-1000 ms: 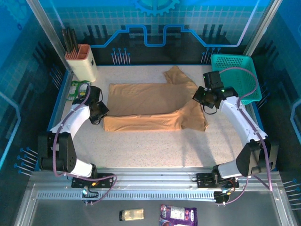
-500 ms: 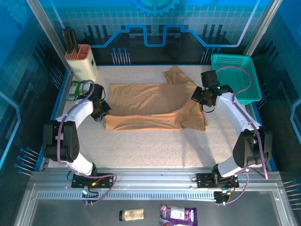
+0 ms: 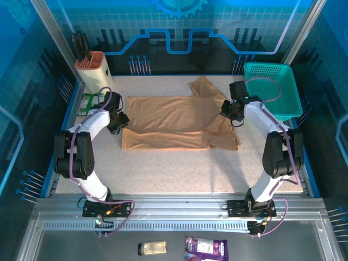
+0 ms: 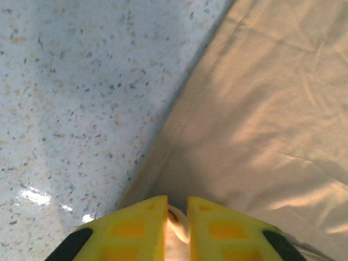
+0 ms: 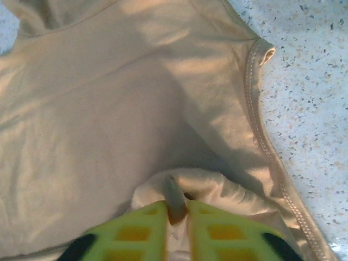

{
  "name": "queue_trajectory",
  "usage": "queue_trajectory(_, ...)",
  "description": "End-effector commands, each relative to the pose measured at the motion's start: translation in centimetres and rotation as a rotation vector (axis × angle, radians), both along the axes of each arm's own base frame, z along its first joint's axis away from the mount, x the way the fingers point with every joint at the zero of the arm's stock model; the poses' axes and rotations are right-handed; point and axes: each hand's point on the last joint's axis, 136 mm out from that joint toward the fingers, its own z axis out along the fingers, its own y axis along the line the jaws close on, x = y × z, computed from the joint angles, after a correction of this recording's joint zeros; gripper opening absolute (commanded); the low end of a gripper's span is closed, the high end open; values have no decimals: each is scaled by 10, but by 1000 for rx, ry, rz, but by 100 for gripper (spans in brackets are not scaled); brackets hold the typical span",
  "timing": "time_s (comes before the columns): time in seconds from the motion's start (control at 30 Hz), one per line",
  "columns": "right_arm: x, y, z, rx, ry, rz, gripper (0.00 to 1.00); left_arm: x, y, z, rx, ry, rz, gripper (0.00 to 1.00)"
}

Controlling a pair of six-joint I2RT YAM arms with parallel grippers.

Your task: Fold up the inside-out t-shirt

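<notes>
The inside-out t-shirt (image 3: 168, 122) lies tan and folded lengthwise across the middle of the table, one sleeve pointing to the back right. My left gripper (image 3: 120, 120) sits at its left edge. In the left wrist view the yellow fingers (image 4: 141, 223) stand close together with a roll of the t-shirt (image 4: 261, 119) pinched between them at the left gripper (image 4: 176, 215). My right gripper (image 3: 228, 111) is at the shirt's right side by the sleeve. In the right wrist view the right gripper (image 5: 176, 212) pinches a raised fold of the t-shirt (image 5: 109, 109), next to the stitched sleeve hem (image 5: 261, 54).
A teal basket (image 3: 274, 87) stands at the back right, just behind the right arm. A holder with dark handles (image 3: 93, 69) is at the back left, a green packet (image 3: 87, 103) beside it. Bare speckled table (image 3: 174, 168) lies in front of the shirt.
The right gripper has come down and the left has moved slightly toward the back of the table, with the shirt's near layer hardly shifting. The front strip of fabric is about as wide as before.
</notes>
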Motion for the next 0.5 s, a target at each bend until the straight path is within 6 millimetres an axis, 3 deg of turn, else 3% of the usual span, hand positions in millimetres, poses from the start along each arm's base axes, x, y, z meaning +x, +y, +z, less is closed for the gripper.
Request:
queue_trajectory(0.0, 15, 1, 14, 14, -41, 27, 32, 5, -3, 3, -2, 4, -31, 25)
queue_trajectory(0.13, 7, -6, 28, -27, -53, 44, 49, 1, -5, 20, -3, -33, -38, 35)
queue_trajectory(0.23, -8, -9, 31, -46, -25, 69, 53, -3, -13, 38, 19, -63, -97, 40)
queue_trajectory(0.33, -32, -5, 18, -20, 48, 120, 55, -16, -31, 41, -28, -41, -162, 41)
queue_trajectory(0.47, -69, -12, -14, 17, 139, 125, 50, -43, -63, 22, -131, 19, -211, 35)
